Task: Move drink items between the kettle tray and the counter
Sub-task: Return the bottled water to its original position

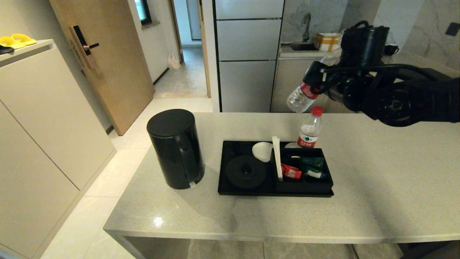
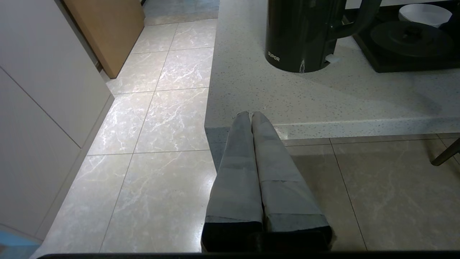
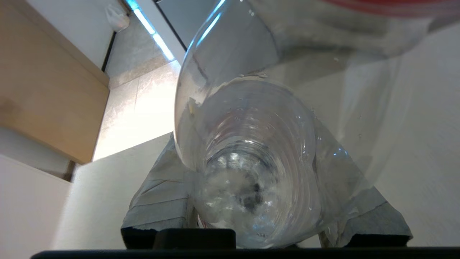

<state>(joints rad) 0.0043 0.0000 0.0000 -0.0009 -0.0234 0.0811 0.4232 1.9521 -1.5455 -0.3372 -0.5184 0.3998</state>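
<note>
The black kettle (image 1: pixel 175 147) stands on the pale counter (image 1: pixel 377 180), left of the black kettle tray (image 1: pixel 230 153), whose round base (image 1: pixel 246 171) is bare. One red-capped water bottle (image 1: pixel 309 131) stands upright at the tray's far right corner. My right gripper (image 1: pixel 316 81) hangs high above that corner, shut on the second bottle (image 1: pixel 300 97), which tilts with its bottom down to the left. In the right wrist view this clear bottle (image 3: pixel 251 162) fills the gap between the grey fingers (image 3: pixel 161 187). My left gripper (image 2: pixel 250 114) is shut and empty, low by the counter's front left corner, near the kettle (image 2: pixel 302 32).
A white cup (image 1: pixel 262 151), a white divider strip (image 1: pixel 276 158) and small sachets (image 1: pixel 291 172) sit in the tray. A beige cabinet (image 1: pixel 43 118) and tiled floor (image 2: pixel 151 151) lie left of the counter. A second worktop with a sink (image 1: pixel 303 46) is at the back.
</note>
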